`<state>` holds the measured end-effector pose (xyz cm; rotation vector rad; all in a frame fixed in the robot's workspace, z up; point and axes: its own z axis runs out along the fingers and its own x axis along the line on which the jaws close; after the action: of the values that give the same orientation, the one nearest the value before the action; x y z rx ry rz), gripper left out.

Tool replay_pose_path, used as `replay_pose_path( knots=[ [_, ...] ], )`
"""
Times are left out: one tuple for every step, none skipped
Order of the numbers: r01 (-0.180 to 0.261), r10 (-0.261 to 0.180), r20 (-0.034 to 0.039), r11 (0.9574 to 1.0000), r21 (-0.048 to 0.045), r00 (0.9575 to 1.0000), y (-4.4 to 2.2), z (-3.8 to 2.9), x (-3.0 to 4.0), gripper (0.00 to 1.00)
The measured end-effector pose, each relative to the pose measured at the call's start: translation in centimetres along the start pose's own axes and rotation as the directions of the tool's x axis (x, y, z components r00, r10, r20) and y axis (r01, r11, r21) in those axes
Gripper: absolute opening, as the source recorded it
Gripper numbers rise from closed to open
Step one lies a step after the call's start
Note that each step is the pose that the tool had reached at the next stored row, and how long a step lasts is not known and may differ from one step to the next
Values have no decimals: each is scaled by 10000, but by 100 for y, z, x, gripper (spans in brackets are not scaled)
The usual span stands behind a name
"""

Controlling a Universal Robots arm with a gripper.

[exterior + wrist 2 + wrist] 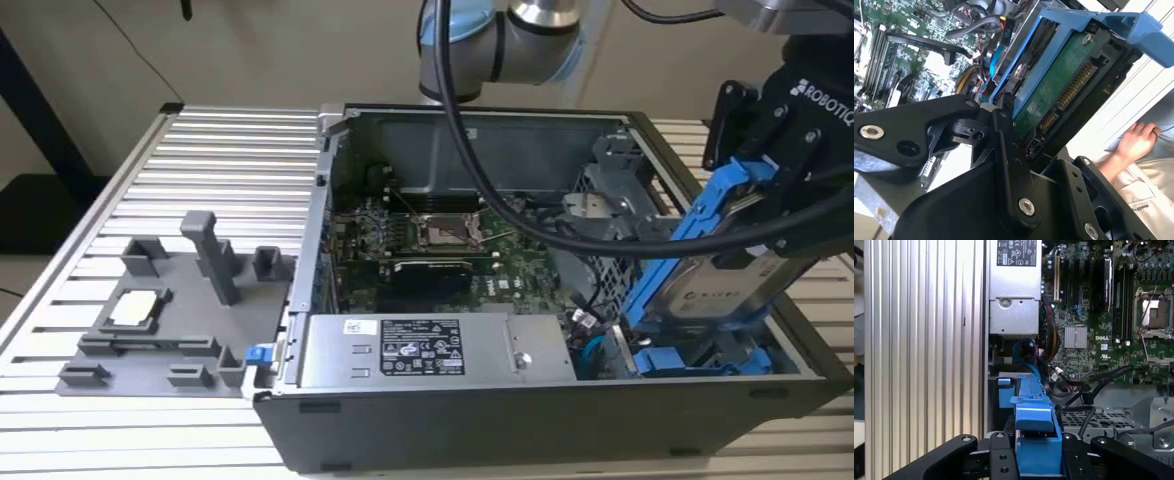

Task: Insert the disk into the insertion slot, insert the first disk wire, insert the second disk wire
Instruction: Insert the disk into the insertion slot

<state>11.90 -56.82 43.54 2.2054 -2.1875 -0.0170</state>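
Clamping the flat silver-grey disk (pixel 714 290) by its bright blue plastic carrier (pixel 667 270), the black gripper (pixel 754 195) holds it tilted, lower end at the grey perforated sheet-metal insertion slot (pixel 607 262) — squaring the carrier to the cage walls should avoid jamming.

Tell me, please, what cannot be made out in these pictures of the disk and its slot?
- Exterior view: the lower end of the disk shows above the case wall, but its depth in the insertion slot cannot be judged.
- Exterior view: the gripper is cut off by the right edge.
- Second wrist view: the gripper's linkage covers the disk's near end.
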Motion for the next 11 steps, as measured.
replay_pose_path(
  knots=[
    [7, -7, -2, 10000, 6, 10000, -3, 11, 6, 33],
    [14, -14, -3, 10000, 13, 10000, -5, 23, 11, 33],
    [21, -21, -5, 10000, 20, 10000, -8, 34, 17, 33],
    [29, -29, -7, 10000, 26, 10000, -12, 46, 22, 33],
    [37, -37, -8, 10000, 31, 10000, -15, 58, 27, 33],
    [44, -44, -10, 10000, 37, 10000, -18, 70, 32, 33],
    [50, -50, -12, 10000, 44, 10000, -21, 81, 35, 33],
    [55, -55, -11, 10000, 55, 10000, -25, 93, 37, 33],
    [61, -61, -13, 10000, 70, 10000, -30, 103, 36, 33],
    [67, -67, -13, 9999, 81, 10000, -34, 111, 36, 33],
    [74, -74, -13, 9999, 94, 10000, -36, 119, 36, 33]
  ],
)
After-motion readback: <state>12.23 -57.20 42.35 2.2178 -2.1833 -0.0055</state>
